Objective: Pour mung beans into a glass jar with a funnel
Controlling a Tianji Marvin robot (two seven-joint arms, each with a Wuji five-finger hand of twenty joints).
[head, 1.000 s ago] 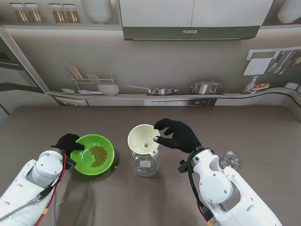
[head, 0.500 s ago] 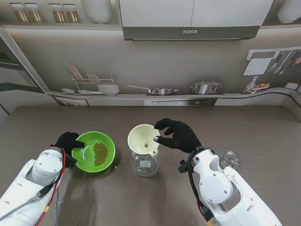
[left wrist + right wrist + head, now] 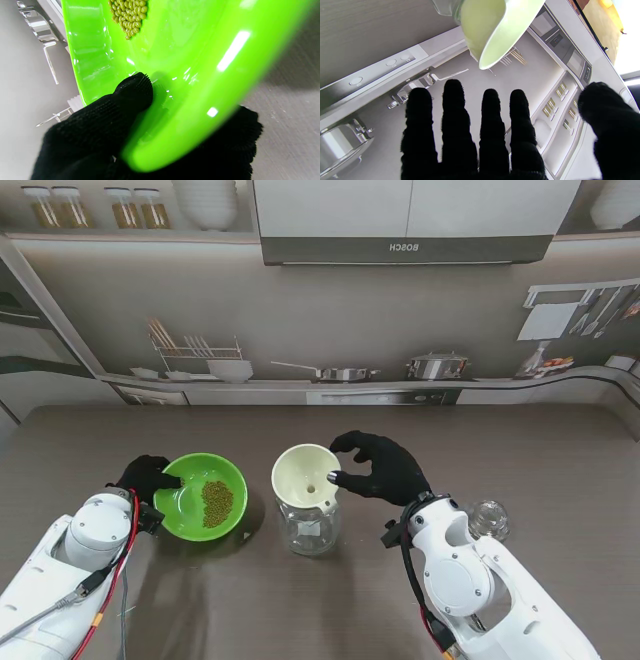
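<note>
Green bowl (image 3: 203, 496) of mung beans (image 3: 217, 503) is pinched at its rim by the left hand (image 3: 146, 476), left of the funnel (image 3: 305, 473) seated in the glass jar (image 3: 309, 527). Left wrist view: thumb (image 3: 133, 87) presses inside the bowl wall. Right wrist view: right hand (image 3: 480, 130) holds nothing, fingers spread beside the funnel.

The left robot hand (image 3: 120, 140), black-gloved, pinches the rim of the bright green bowl (image 3: 190, 75), thumb (image 3: 135, 91) pressed inside and fingers under the outer wall. Mung beans (image 3: 130, 15) cluster deep inside the tilted bowl, with the grey surface (image 3: 290, 120) beside it.
</note>
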